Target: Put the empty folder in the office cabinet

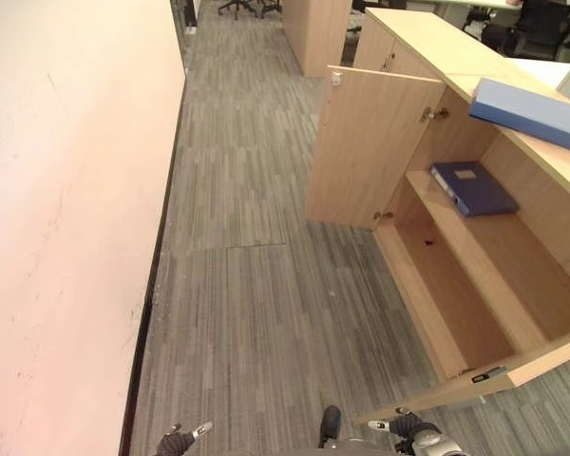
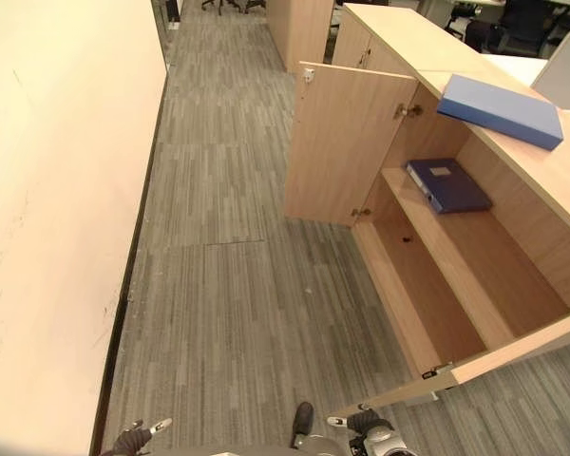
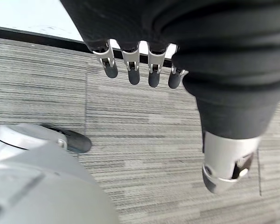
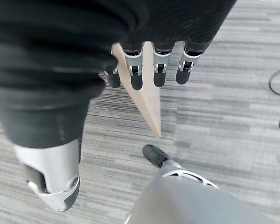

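Note:
A light blue folder (image 1: 530, 112) lies flat on top of the low wooden cabinet (image 1: 437, 52) at the right. Both cabinet doors stand open; the far door (image 1: 366, 147) swings out over the carpet. A dark blue folder (image 1: 473, 187) lies on the upper shelf inside, and the bottom shelf (image 1: 456, 304) is bare. My left hand (image 1: 179, 440) hangs low at the lower edge, its fingers (image 3: 133, 70) relaxed and holding nothing. My right hand (image 1: 410, 429) hangs beside the near door's corner (image 4: 147, 102), fingers (image 4: 136, 74) straight and apart from both folders.
A long pale wall (image 1: 66, 190) runs down the left side. Grey striped carpet (image 1: 256, 285) lies between it and the cabinet. Another wooden unit (image 1: 313, 33) and office chairs (image 1: 242, 8) stand far back. The near open door (image 1: 494, 375) juts out by my right side.

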Motion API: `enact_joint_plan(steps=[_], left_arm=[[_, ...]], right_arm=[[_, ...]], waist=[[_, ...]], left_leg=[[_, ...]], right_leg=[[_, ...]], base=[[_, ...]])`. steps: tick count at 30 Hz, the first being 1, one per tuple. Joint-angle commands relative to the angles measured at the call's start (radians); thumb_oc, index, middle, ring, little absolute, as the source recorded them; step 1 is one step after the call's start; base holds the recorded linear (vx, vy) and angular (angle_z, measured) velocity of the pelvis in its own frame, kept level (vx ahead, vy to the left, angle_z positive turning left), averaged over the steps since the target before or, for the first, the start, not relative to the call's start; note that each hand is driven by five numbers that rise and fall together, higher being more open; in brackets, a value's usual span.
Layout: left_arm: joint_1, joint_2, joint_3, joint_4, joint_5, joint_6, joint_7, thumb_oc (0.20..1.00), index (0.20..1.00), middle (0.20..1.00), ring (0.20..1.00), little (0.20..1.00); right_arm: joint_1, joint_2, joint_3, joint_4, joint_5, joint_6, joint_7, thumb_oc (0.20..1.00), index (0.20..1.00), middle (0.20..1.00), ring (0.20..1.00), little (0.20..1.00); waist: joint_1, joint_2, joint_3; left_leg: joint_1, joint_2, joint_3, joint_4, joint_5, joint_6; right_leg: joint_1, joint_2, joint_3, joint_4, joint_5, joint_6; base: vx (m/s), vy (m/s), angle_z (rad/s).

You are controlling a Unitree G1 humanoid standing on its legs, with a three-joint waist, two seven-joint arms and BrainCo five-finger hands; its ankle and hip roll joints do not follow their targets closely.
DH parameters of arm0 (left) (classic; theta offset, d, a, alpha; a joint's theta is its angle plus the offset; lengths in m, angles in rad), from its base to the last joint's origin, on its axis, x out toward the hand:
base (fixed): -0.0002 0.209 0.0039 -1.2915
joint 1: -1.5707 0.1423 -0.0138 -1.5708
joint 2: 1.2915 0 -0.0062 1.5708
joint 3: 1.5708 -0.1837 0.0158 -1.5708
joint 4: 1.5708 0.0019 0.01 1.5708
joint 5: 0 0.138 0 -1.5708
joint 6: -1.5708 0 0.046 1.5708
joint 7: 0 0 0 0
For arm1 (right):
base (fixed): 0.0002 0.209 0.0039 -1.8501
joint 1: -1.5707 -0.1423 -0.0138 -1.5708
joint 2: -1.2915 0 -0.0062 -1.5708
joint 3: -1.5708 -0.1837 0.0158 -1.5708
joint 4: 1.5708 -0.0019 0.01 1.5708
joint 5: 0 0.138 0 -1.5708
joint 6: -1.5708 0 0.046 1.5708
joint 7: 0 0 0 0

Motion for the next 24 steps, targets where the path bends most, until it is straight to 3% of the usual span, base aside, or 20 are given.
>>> enact_joint_plan(steps=[1, 3, 4, 6, 9, 11, 13, 14, 15, 16, 17, 18, 19, 20, 21, 23, 24], left_arm=[[-0.054, 0.028, -0.042, -0.038, -0.001, -0.023, 0.008, 1.000, 1.000, 1.000, 1.000, 1.000], [-0.067, 0.029, -0.054, -0.069, -0.011, -0.026, 0.008, 1.000, 1.000, 1.000, 1.000, 1.000], [-0.081, 0.026, -0.060, -0.107, -0.038, -0.030, 0.014, 1.000, 1.000, 1.000, 1.000, 1.000], [-0.080, 0.025, -0.058, -0.115, -0.043, -0.031, 0.015, 1.000, 1.000, 1.000, 1.000, 1.000], [-0.075, 0.025, -0.049, -0.101, -0.034, -0.028, 0.017, 1.000, 1.000, 1.000, 1.000, 1.000], [-0.071, 0.027, -0.043, -0.088, -0.032, -0.030, 0.023, 1.000, 1.000, 1.000, 1.000, 1.000], [-0.070, 0.027, -0.037, -0.082, -0.038, -0.034, 0.032, 1.000, 1.000, 1.000, 1.000, 1.000], [-0.067, 0.028, -0.034, -0.085, -0.055, -0.039, 0.041, 1.000, 1.000, 1.000, 1.000, 1.000], [-0.066, 0.027, -0.034, -0.085, -0.055, -0.039, 0.041, 1.000, 1.000, 1.000, 1.000, 1.000], [-0.064, 0.026, -0.034, -0.087, -0.062, -0.042, 0.047, 1.000, 1.000, 1.000, 1.000, 1.000], [-0.063, 0.024, -0.034, -0.091, -0.067, -0.046, 0.050, 1.000, 1.000, 1.000, 1.000, 1.000], [-0.063, 0.020, -0.036, -0.092, -0.071, -0.049, 0.051, 1.000, 1.000, 1.000, 1.000, 1.000], [-0.063, 0.020, -0.036, -0.092, -0.071, -0.049, 0.051, 1.000, 1.000, 1.000, 1.000, 1.000], [-0.062, 0.012, -0.042, -0.090, -0.070, -0.051, 0.047, 1.000, 1.000, 1.000, 1.000, 1.000], [-0.062, 0.012, -0.042, -0.090, -0.070, -0.051, 0.047, 1.000, 1.000, 1.000, 1.000, 1.000], [-0.056, 0.002, -0.052, -0.083, -0.065, -0.049, 0.041, 1.000, 1.000, 1.000, 1.000, 1.000], [-0.056, 0.002, -0.052, -0.083, -0.065, -0.049, 0.041, 1.000, 1.000, 1.000, 1.000, 1.000]], right_arm=[[-0.042, 0.000, 0.021, -0.040, 0.006, -0.020, -0.004, 1.000, 1.000, 1.000, 1.000, 1.000], [-0.047, -0.006, 0.021, -0.047, 0.015, -0.022, -0.010, 1.000, 1.000, 1.000, 1.000, 1.000], [-0.061, -0.018, 0.016, -0.046, 0.029, -0.019, -0.025, 1.000, 1.000, 1.000, 1.000, 1.000], [-0.061, -0.020, 0.014, -0.041, 0.031, -0.017, -0.027, 1.000, 1.000, 1.000, 1.000, 1.000], [-0.060, -0.019, 0.010, -0.017, 0.028, -0.013, -0.028, 1.000, 1.000, 1.000, 1.000, 1.000], [-0.055, -0.018, 0.005, -0.004, 0.027, -0.012, -0.030, 1.000, 1.000, 1.000, 1.000, 1.000], [-0.049, -0.018, -0.003, 0.009, 0.029, -0.011, -0.036, 1.000, 1.000, 1.000, 1.000, 1.000], [-0.034, -0.023, -0.016, 0.024, 0.029, -0.007, -0.037, 1.000, 1.000, 1.000, 1.000, 1.000], [-0.034, -0.023, -0.016, 0.023, 0.029, -0.007, -0.037, 1.000, 1.000, 1.000, 1.000, 1.000], [-0.027, -0.028, -0.023, 0.029, 0.029, -0.004, -0.039, 1.000, 1.000, 1.000, 1.000, 1.000], [-0.012, -0.035, -0.044, 0.044, 0.030, -0.001, -0.039, 1.000, 1.000, 1.000, 1.000, 1.000], [-0.003, -0.042, -0.055, 0.051, 0.031, 0.000, -0.039, 1.000, 1.000, 1.000, 1.000, 1.000], [-0.003, -0.042, -0.055, 0.051, 0.031, 0.000, -0.039, 1.000, 1.000, 1.000, 1.000, 1.000], [0.010, -0.047, -0.074, 0.065, 0.030, 0.003, -0.042, 1.000, 1.000, 1.000, 1.000, 1.000], [0.010, -0.047, -0.074, 0.065, 0.030, 0.003, -0.042, 1.000, 1.000, 1.000, 1.000, 1.000], [0.018, -0.050, -0.090, 0.072, 0.018, 0.009, -0.040, 1.000, 1.000, 1.000, 1.000, 1.000], [0.018, -0.050, -0.090, 0.072, 0.018, 0.009, -0.040, 1.000, 1.000, 1.000, 1.000, 1.000]], waist=[[0.013, -0.025, 0.042], [0.015, -0.036, 0.062], [0.011, -0.045, 0.095], [0.014, -0.043, 0.100], [0.013, -0.045, 0.091], [0.007, -0.045, 0.080], [0.000, -0.040, 0.069], [-0.012, -0.031, 0.056], [-0.012, -0.030, 0.056], [-0.017, -0.021, 0.055], [-0.029, 0.006, 0.049], [-0.035, 0.024, 0.045], [-0.034, 0.024, 0.045], [-0.042, 0.054, 0.036], [-0.042, 0.054, 0.036], [-0.049, 0.085, 0.019], [-0.048, 0.085, 0.019]], left_leg=[[-0.106, -0.067, 0.019, 0.100, 0.006, 0.022], [-0.174, -0.061, 0.057, 0.245, 0.011, 0.002], [-0.289, -0.033, 0.143, 0.430, 0.053, 0.008], [-0.299, -0.007, 0.178, 0.443, 0.059, 0.012], [-0.268, 0.037, 0.219, 0.357, 0.070, 0.008], [-0.246, 0.075, 0.217, 0.271, 0.110, -0.010], [-0.236, 0.130, 0.211, 0.182, 0.169, -0.028], [-0.236, 0.200, 0.212, 0.091, 0.240, -0.048], [-0.232, 0.201, 0.213, 0.086, 0.243, -0.049], [-0.237, 0.229, 0.220, 0.057, 0.287, -0.060], [-0.228, 0.275, 0.256, -0.018, 0.349, -0.094], [-0.227, 0.290, 0.266, -0.043, 0.377, -0.111], [-0.225, 0.290, 0.267, -0.046, 0.378, -0.111], [-0.217, 0.292, 0.274, -0.061, 0.368, -0.120], [-0.216, 0.292, 0.274, -0.061, 0.368, -0.120], [-0.190, 0.237, 0.248, -0.061, 0.278, -0.117], [-0.190, 0.237, 0.248, -0.061, 0.278, -0.117]], right_leg=[[0.062, -0.002, -0.004, 0.117, -0.193, 0.039], [0.091, -0.004, -0.037, 0.108, -0.206, 0.026], [0.117, -0.004, -0.081, 0.099, -0.214, 0.011], [0.125, 0.002, -0.086, 0.097, -0.218, 0.010], [0.139, 0.002, -0.078, 0.088, -0.221, 0.015], [0.137, -0.010, -0.076, 0.086, -0.227, 0.022], [0.134, -0.019, -0.073, 0.085, -0.240, 0.029], [0.132, -0.038, -0.071, 0.088, -0.252, 0.043], [0.132, -0.037, -0.070, 0.089, -0.253, 0.042], [0.131, -0.046, -0.071, 0.095, -0.259, 0.047], [0.129, -0.061, -0.072, 0.105, -0.268, 0.059], [0.130, -0.074, -0.076, 0.110, -0.270, 0.067], [0.130, -0.073, -0.076, 0.111, -0.270, 0.067], [0.135, -0.092, -0.081, 0.119, -0.267, 0.081], [0.136, -0.092, -0.081, 0.120, -0.267, 0.082], [0.140, -0.147, -0.075, 0.140, -0.246, 0.104], [0.140, -0.147, -0.075, 0.140, -0.246, 0.104]], base=[[0.12, -0.240, 0.59], [0.05, -0.282, 1.22], [-0.04, -0.238, 1.12], [0.00, -0.110, 0.69], [0.10, 0.002, -0.02], [0.09, 0.075, -0.36], [0.08, 0.159, 0.14], [0.06, 0.169, 0.46], [0.05, 0.213, 0.43], [0.02, 0.297, 0.35], [0.03, 0.441, 0.16], [0.02, 0.359, 0.02], [0.05, 0.388, -0.18], [0.03, 0.248, -0.13], [0.07, 0.402, -0.11], [0.08, 0.417, -0.05], [0.08, 0.515, -0.06]])
